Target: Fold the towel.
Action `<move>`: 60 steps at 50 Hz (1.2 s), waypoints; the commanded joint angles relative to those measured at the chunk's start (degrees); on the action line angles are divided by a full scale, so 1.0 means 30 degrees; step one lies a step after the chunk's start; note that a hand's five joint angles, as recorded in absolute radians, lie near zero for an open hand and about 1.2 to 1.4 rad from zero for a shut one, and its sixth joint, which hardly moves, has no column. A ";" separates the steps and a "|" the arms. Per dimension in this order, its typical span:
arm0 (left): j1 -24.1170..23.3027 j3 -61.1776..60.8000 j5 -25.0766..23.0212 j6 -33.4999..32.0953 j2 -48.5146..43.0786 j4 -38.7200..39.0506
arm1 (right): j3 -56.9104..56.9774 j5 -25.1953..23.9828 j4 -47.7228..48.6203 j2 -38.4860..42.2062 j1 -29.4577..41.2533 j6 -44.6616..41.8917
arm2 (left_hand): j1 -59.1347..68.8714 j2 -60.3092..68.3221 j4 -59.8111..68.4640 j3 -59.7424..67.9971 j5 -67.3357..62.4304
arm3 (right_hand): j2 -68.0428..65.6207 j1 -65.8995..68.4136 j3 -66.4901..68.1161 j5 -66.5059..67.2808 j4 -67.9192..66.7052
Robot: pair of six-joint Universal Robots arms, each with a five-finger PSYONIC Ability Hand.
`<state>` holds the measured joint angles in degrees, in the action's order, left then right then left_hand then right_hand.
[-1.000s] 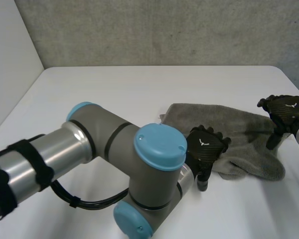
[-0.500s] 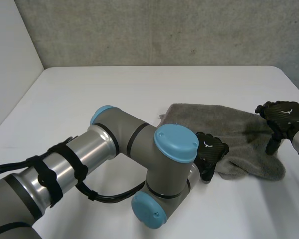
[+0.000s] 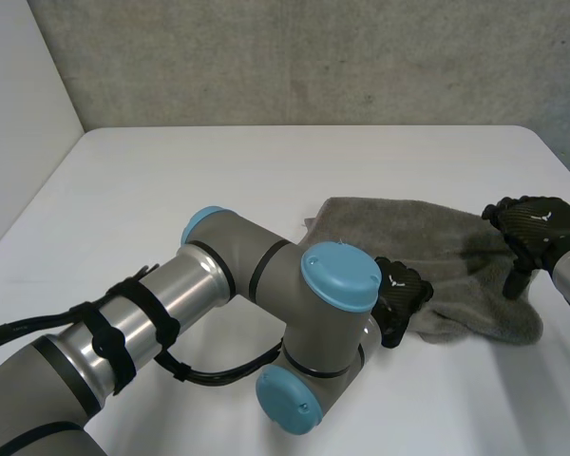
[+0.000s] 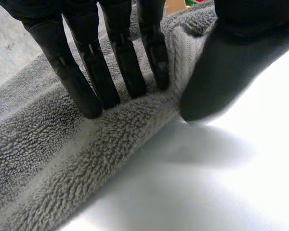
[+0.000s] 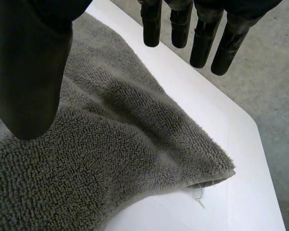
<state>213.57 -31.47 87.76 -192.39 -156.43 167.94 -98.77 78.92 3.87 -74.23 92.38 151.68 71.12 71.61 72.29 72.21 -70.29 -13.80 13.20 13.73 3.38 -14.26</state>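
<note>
A grey towel (image 3: pixel 437 249) lies crumpled on the white table (image 3: pixel 218 180), right of the middle. My left hand (image 3: pixel 399 296) sits on its near edge. In the left wrist view its straight fingers (image 4: pixel 125 72) press on the towel (image 4: pixel 62 163) while the thumb (image 4: pixel 221 72) meets the edge from the table side, pinching a raised ridge of cloth. My right hand (image 3: pixel 537 226) hovers over the towel's right end. Its fingers (image 5: pixel 202 43) are straight and spread from the thumb (image 5: pixel 29 72), above the towel (image 5: pixel 111 159) near a corner (image 5: pixel 221 173), holding nothing.
My left arm's grey elbow with light-blue caps (image 3: pixel 337 275) bulks over the near middle of the table and hides the towel's near left part. Bare table (image 3: pixel 475 399) lies in front of the towel. The table's right edge (image 5: pixel 260 139) runs close past the right hand.
My left hand's fingers and thumb have closed onto the towel's near edge while the hand came down. The right hand has drifted slightly left and lower over the towel's right end.
</note>
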 commanded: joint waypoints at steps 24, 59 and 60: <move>0.4980 -1.0339 -0.0483 -0.0263 0.9019 0.2733 | -0.0095 -0.0116 0.0085 -0.0130 -0.0032 0.0065 | 0.2960 0.2798 0.2569 0.2597 0.0097 | 0.1266 -0.1066 -0.1244 -0.1128 0.1420; 1.4912 -2.1822 -0.3852 -0.2402 1.6196 0.8856 | -0.1412 -0.1317 -0.0470 -0.2150 0.2605 0.0006 | -1.5293 -1.5455 -1.5684 -1.5657 1.8351 | 0.1266 -0.1066 -0.1244 -0.1128 0.1420; 1.4912 -2.1824 -0.3852 -0.2402 1.6197 0.8856 | -0.1413 -0.1318 -0.0471 -0.2151 0.2605 0.0006 | -1.5367 -1.5529 -1.5758 -1.5730 1.8424 | 0.1266 -0.1066 -0.1244 -0.1128 0.1420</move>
<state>258.78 -97.10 76.15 -200.16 -107.79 194.98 -102.05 75.34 3.15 -79.72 100.26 152.22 66.97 68.60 67.43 68.63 -69.44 -13.80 13.19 13.73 3.38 -14.26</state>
